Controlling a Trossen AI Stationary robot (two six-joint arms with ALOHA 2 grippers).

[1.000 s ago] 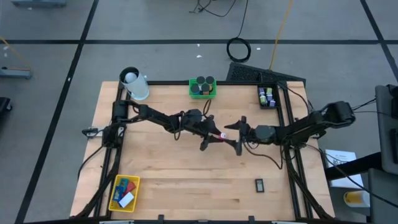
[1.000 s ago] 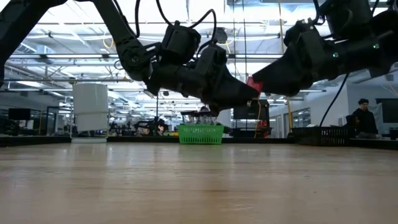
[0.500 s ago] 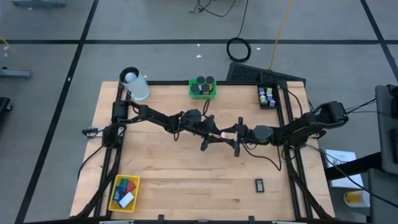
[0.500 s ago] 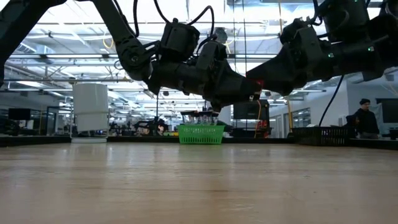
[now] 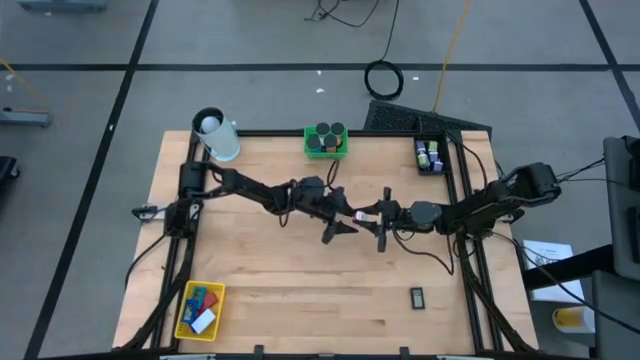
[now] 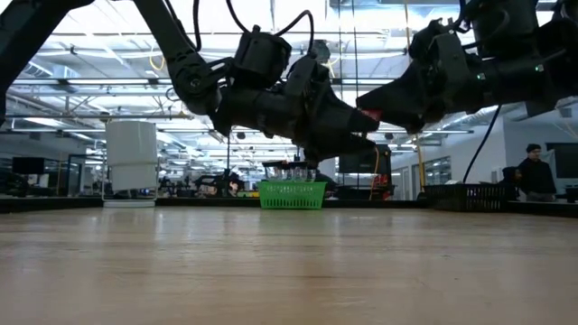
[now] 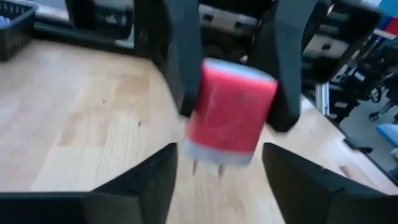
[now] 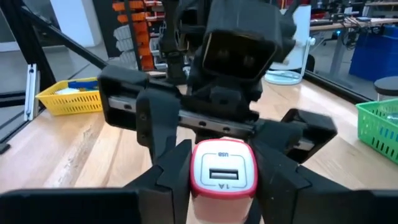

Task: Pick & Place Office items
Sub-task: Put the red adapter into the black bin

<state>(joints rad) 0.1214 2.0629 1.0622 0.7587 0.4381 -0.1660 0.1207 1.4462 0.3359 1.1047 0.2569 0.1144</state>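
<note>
Two end effectors meet nose to nose above the middle of the tabletop (image 5: 300, 280), well clear of the wood in the low view. Between them is a red USB charger plug (image 8: 222, 169), white at one end with two metal prongs showing in the left wrist view (image 7: 230, 114) and a USB socket facing the right wrist camera. The right end effector (image 8: 219, 180) has its fingers closed against the two sides of the plug and carries it. The left end effector (image 7: 217, 168) faces it with fingers spread wide, one on each side of the plug and apart from it, so that the plug sits in the gap between them without contact. In the high view the plug appears as a small pink-red spot (image 5: 361, 215) between the two dark wrists.

At the far edge of the tabletop stands a green mesh basket (image 5: 326, 151) holding black cylinders (image 5: 325, 138); a yellow basket (image 5: 186, 308) with red, blue and white pieces lies at the near left corner; a small black tray (image 5: 429, 156) of coloured bits sits at the far right.
</note>
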